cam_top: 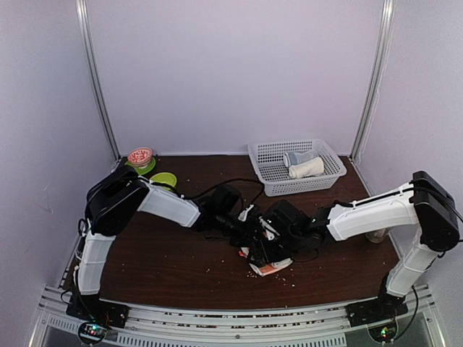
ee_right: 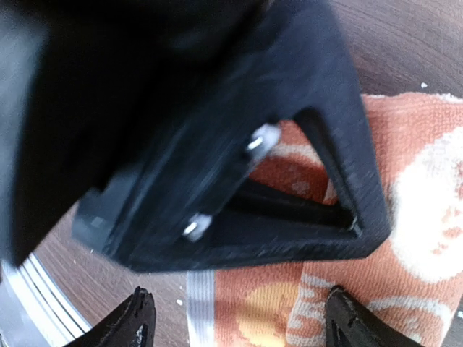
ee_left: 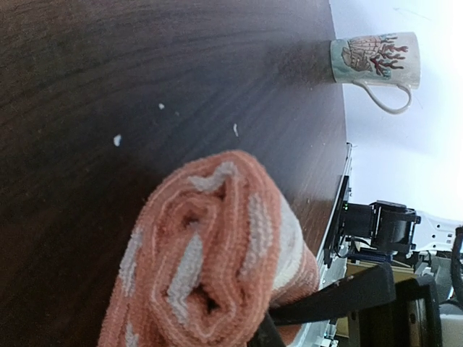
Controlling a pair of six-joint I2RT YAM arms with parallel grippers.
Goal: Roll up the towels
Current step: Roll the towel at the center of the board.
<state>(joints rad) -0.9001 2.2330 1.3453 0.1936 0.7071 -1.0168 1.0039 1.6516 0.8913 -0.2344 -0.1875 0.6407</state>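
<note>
A dark brown table point(cam_top: 159, 253) sits in a little room with pale walls point(cam_top: 231, 72). At the near edge there is a metal rail point(cam_top: 231, 318), and both arms stand on it.

The two arms reach in and meet in the middle of the table. The orange-red towel point(cam_top: 269, 267) lies there under them. It has white circles on it. Part of it is rolled up into a fat roll, and in the left wrist view the end of the roll looks like a swirl. Another part lies flat on the table.

The left gripper point(cam_top: 253, 235) is squeezed almost closed and pinches the orange-red towel at the roll. The right gripper point(ee_right: 239, 325) is just beside it, above the flat part of the towel. Its two fingers are spread wide and hold nothing.

Small white crumbs point(ee_left: 117, 139) are scattered on the wood near the towel.

A mug point(ee_left: 376, 61) with a red coral picture stands near the right edge of the table.

Farther back on the right is a white basket point(cam_top: 264, 177). The cream-white towel point(cam_top: 307, 168) lies inside it, rolled up. A small grey-blue bundle point(cam_top: 296, 157) is in the basket too, just behind the roll.

In the far left corner is a green bowl point(cam_top: 163, 179). A red and white round thing point(cam_top: 140, 156) sits next to it on something green.
</note>
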